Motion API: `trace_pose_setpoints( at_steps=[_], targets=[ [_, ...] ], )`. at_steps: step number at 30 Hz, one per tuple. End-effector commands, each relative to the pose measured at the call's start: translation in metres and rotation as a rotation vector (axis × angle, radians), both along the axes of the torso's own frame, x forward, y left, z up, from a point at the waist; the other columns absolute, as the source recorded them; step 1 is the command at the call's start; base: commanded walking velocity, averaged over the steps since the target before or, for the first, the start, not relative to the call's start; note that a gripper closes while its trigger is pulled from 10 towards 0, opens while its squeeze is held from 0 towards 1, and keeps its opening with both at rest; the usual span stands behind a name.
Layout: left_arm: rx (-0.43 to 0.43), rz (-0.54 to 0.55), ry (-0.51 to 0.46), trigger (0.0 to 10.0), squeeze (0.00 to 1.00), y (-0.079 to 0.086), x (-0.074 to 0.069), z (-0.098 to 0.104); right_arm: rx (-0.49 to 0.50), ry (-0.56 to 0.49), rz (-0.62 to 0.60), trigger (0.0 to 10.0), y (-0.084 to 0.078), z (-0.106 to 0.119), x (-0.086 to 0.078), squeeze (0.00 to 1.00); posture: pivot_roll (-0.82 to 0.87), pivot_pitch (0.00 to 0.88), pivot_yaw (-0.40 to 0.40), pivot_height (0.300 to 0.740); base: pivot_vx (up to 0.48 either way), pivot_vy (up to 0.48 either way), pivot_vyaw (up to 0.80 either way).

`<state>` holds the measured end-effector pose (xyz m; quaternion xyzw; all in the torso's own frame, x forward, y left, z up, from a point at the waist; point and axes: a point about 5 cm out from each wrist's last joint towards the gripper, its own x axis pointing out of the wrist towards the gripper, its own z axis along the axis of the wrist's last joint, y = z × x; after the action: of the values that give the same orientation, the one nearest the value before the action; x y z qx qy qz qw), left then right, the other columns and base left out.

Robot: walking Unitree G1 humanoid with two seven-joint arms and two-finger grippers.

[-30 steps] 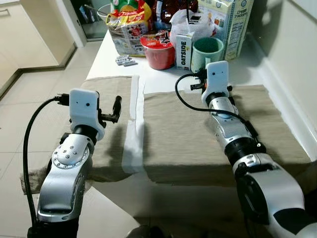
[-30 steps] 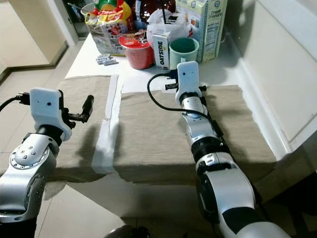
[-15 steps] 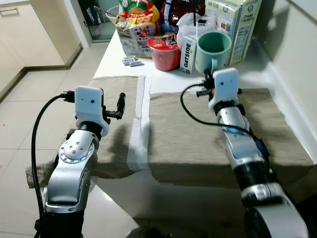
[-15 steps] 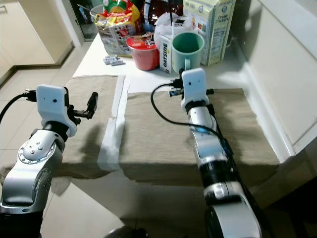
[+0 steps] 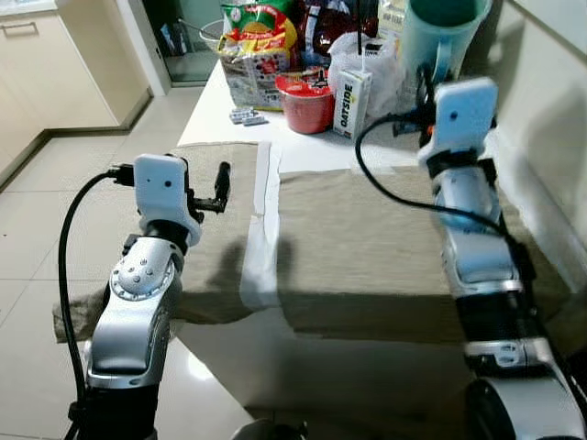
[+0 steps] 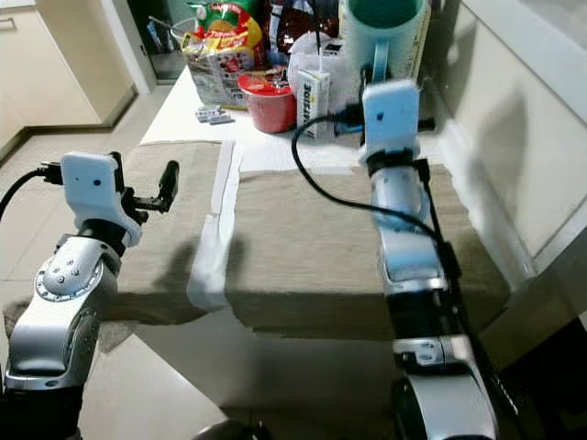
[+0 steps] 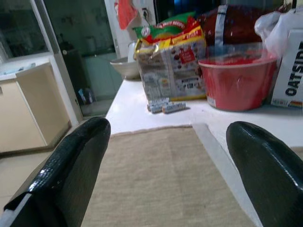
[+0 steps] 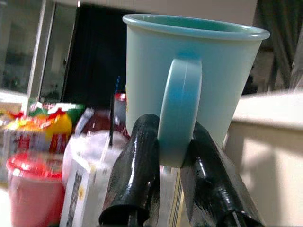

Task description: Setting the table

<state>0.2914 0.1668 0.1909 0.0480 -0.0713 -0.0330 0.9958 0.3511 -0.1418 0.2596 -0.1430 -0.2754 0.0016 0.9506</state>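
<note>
1. Right gripper (image 8: 163, 187) raised high above the far end of the table (image 5: 220, 96), fingers (image 8: 135, 165) pinching the handle of a pale teal mug (image 8: 189, 75) from both sides — mug upright, mouth up, clear of every surface.
2. Seen from the head, teal mug (image 6: 383, 32) up above the red bowl (image 5: 305, 101) and to its right, in front of the cream-cracker box (image 6: 424, 37); right arm stretched up along the right part of the right-hand mat (image 5: 367, 247).
3. Left gripper (image 7: 165, 156) hovering low over the left-hand burlap mat (image 7: 161, 184), fingers (image 7: 71, 165) spread wide, nothing between them; pointed toward the red bowl (image 7: 239, 80) and the groceries behind it.
4. Two burlap place mats laid flat side by side — left one (image 5: 206, 238) and right one separated by a narrow white strip of tabletop, both nearer than the red bowl.
5. Oatside carton (image 5: 348, 92) standing upright just right of the red bowl, almost touching it; white plastic bag (image 5: 371, 60) bulging behind the carton.
6. Yellow-and-red snack bag (image 5: 257, 50) left of the red bowl and slightly farther back; dark red packet (image 7: 241, 23) behind the bowl.
7. A few small batteries (image 7: 163, 106) lying on the bare white tabletop left of the red bowl, in front of the snack bag, just beyond the far edge of the left mat.
8. Tiled floor (image 5: 46, 220) well to the left of the red bowl, beside the table.
</note>
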Motion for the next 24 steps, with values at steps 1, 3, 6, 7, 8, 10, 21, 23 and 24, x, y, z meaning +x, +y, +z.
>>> trace_pose_setpoints(
  at_steps=[1,3,6,7,8,10,21,23,24],
  targets=[
    [-0.014,0.006,-0.003,10.0,0.0,0.002,-0.001,0.002,-0.002,-0.049,-0.007,0.0,-0.002,0.022,0.003,0.0,-0.09,0.0,0.112,0.74,0.0,0.0,0.0],
    [-0.027,-0.001,0.012,10.0,0.0,0.001,-0.003,-0.001,-0.005,-0.06,-0.006,0.0,-0.001,0.027,0.005,0.0,-0.09,0.0,0.11,0.74,0.0,0.0,0.0],
    [-0.021,-0.008,0.033,10.0,0.0,0.0,-0.008,-0.008,0.001,-0.043,0.013,0.0,0.004,0.024,0.01,0.0,-0.08,0.0,0.104,0.74,0.0,0.0,0.0],
    [-0.022,-0.009,0.038,10.0,0.0,0.0,-0.01,-0.01,0.008,-0.029,0.02,0.0,0.006,0.021,0.011,0.0,-0.07,0.0,0.102,0.74,0.0,0.0,0.0],
    [-0.023,-0.004,0.041,10.0,0.0,0.0,-0.011,-0.01,0.014,-0.013,0.029,0.0,0.009,0.018,0.011,0.0,-0.07,0.0,0.101,0.74,0.0,0.0,0.0],
    [-0.035,0.005,0.048,10.0,0.0,0.002,-0.013,-0.012,0.021,0.017,0.043,0.0,0.012,0.01,0.011,0.0,-0.06,0.0,0.099,0.74,0.0,0.0,0.0],
    [-0.114,0.02,0.014,10.0,0.0,0.003,-0.011,-0.002,0.04,0.087,0.087,0.0,0.022,-0.006,0.012,0.0,-0.07,0.0,0.091,0.74,0.0,0.0,0.0],
    [-0.119,0.019,0.014,10.0,0.0,0.002,-0.011,-0.002,0.042,0.091,0.088,0.0,0.022,-0.006,0.012,0.0,-0.07,0.0,0.09,0.74,0.0,0.0,0.0],
    [-0.122,0.018,0.014,10.0,0.0,0.001,-0.011,-0.002,0.043,0.095,0.088,0.0,0.022,-0.007,0.013,0.0,-0.07,0.0,0.09,0.74,0.0,0.0,0.0]
  ],
)
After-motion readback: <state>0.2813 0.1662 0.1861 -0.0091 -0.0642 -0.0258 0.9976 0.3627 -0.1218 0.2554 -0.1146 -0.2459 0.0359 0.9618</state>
